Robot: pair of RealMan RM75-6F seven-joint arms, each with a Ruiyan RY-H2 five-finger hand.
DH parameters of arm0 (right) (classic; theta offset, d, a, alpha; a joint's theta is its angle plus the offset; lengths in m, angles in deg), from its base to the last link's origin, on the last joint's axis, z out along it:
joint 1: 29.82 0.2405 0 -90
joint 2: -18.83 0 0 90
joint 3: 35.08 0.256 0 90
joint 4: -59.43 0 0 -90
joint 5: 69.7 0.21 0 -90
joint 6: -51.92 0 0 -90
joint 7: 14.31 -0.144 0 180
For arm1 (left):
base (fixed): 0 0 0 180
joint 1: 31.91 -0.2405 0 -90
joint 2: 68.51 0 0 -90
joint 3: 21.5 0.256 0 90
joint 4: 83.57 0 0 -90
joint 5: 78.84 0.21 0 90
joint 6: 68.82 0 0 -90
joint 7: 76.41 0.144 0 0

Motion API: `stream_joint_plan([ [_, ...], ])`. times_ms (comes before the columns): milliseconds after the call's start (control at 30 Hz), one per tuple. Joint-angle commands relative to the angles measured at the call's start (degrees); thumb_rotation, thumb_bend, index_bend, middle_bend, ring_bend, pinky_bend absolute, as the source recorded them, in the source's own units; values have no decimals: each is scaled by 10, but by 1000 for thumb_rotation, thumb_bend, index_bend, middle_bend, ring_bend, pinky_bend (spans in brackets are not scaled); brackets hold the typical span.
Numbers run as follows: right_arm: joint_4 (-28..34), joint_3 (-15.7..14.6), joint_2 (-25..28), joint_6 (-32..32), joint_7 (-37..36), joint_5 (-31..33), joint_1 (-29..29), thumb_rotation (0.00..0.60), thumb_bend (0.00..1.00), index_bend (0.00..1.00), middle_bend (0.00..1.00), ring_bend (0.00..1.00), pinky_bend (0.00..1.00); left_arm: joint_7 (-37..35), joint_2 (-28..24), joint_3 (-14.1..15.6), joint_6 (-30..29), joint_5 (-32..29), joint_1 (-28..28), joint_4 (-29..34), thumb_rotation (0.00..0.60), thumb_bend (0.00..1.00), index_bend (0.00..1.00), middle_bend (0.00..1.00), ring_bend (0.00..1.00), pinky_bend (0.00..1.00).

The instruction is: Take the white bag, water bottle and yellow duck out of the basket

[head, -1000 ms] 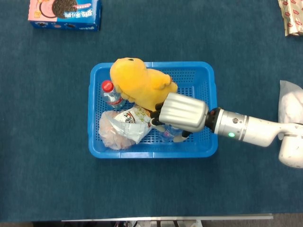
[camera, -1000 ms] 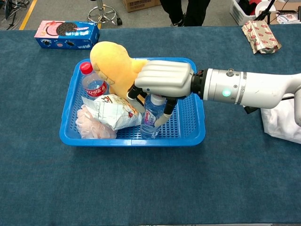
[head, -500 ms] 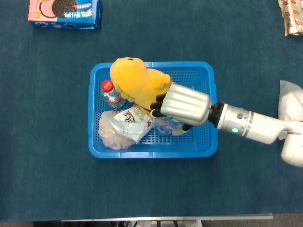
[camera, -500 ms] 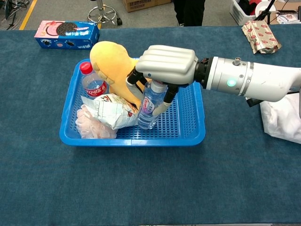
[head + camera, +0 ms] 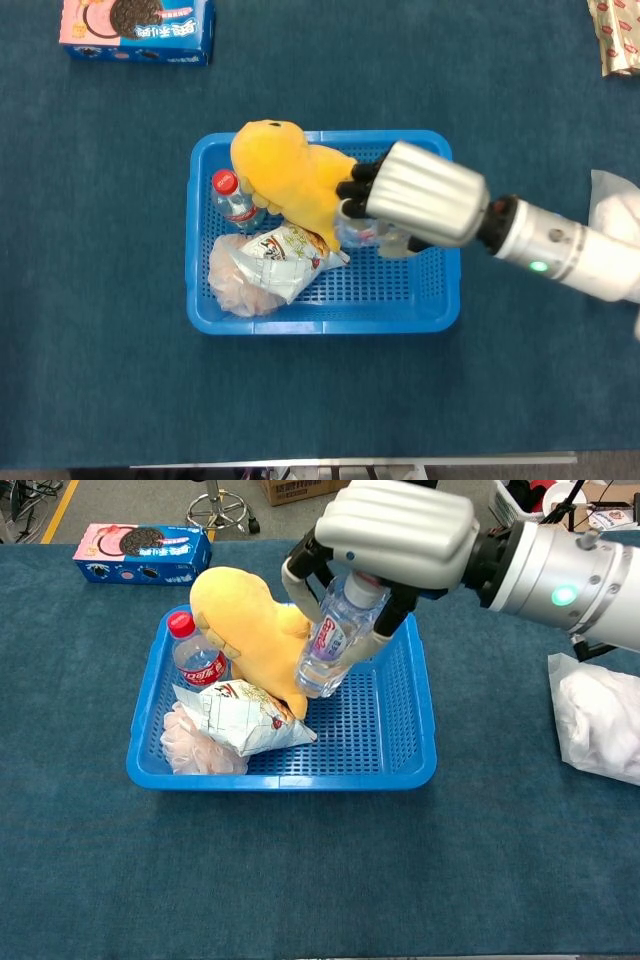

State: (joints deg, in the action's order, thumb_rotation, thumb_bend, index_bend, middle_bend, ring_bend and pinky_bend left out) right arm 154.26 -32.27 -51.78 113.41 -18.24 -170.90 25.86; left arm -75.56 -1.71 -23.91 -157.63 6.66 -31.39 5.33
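My right hand [image 5: 425,193] [image 5: 395,525] grips a clear water bottle [image 5: 335,640] [image 5: 365,232] and holds it tilted in the air above the blue basket [image 5: 320,322] [image 5: 280,778]. The yellow duck [image 5: 285,180] [image 5: 245,625] leans in the basket's back left, touching the bottle's side. A red-capped bottle [image 5: 232,197] [image 5: 195,655] stands beside the duck. A white bag [image 5: 612,215] [image 5: 600,720] lies on the table to the right of the basket. My left hand shows in neither view.
A printed snack bag [image 5: 285,258] [image 5: 240,717] and a pale mesh bag [image 5: 230,285] [image 5: 195,748] lie in the basket's front left. A cookie box [image 5: 135,25] [image 5: 140,552] sits at the back left, a wrapped package [image 5: 555,555] at the back right.
My right hand has lifted the clear bottle from the basket floor up past the rim and toward the back. The duck has shifted slightly.
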Motion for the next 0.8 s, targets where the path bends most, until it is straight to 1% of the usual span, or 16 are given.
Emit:
stream_joint_plan([
  [33,40,6,41,14,26,6,-18,600,23,696,614,573,855,8,1,-1,2,2,4,5,600,169,492,344,251,457],
  [267,117,-7,128,14,58,19,-56,600,23,696,614,573,855,30,2,-3,11,2,12,19,600,170,492,344,251,456],
  [467,168,-33,189,-27,96,44,-83,600,24,697,614,573,855,43,5,-4,20,2,20,27,600,170,492,344,251,457],
  [600,176,-54,201,-38,115,55,-111,600,24,696,614,573,855,46,7,-4,22,2,23,29,600,169,492,344,251,456],
  [800,156,-83,186,-29,108,52,-158,600,26,696,614,573,855,49,7,-3,27,-5,23,29,600,169,492,344,250,456],
])
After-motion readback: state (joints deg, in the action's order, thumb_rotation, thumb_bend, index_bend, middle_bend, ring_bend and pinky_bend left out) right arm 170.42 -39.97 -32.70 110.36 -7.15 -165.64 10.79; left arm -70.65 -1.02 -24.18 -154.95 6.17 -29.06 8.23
